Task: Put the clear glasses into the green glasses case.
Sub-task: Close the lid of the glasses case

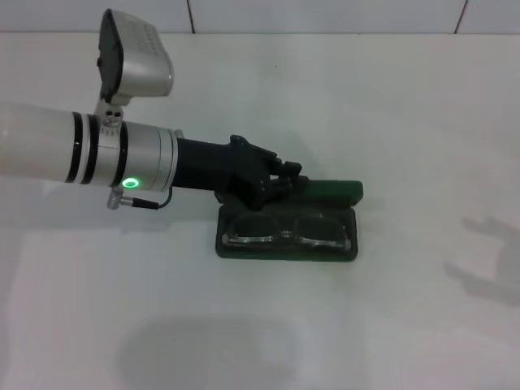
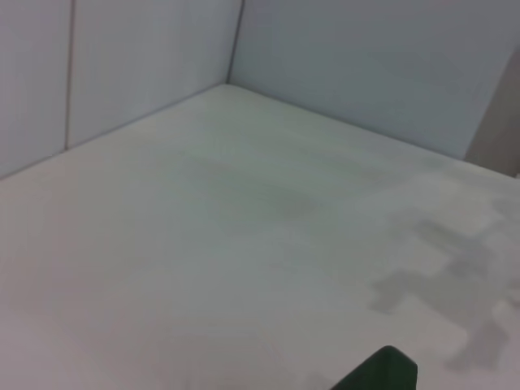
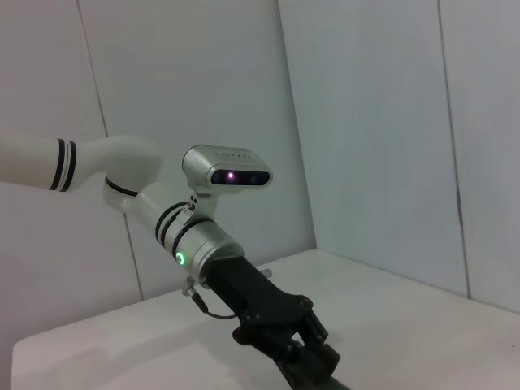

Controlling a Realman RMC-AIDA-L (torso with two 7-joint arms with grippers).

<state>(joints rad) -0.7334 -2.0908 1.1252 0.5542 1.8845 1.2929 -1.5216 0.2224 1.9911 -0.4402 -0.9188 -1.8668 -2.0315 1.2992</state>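
The green glasses case (image 1: 286, 253) lies open in the middle of the white table, its lid (image 1: 337, 191) standing up along the far edge. The clear glasses (image 1: 286, 231) lie inside it, lenses up, filling the tray from side to side. My left gripper (image 1: 288, 177) reaches in from the left and sits with its fingers at the middle of the lid, touching or almost touching it. From the right wrist view the left gripper (image 3: 313, 351) points down at a dark green edge (image 3: 315, 380). A green corner of the lid (image 2: 382, 372) shows in the left wrist view. The right gripper is out of view.
White table (image 1: 390, 106) with pale walls behind it. The left arm's wrist camera (image 1: 134, 53) sticks up above the forearm. A shadow of the right arm falls on the table at the right (image 1: 487, 260).
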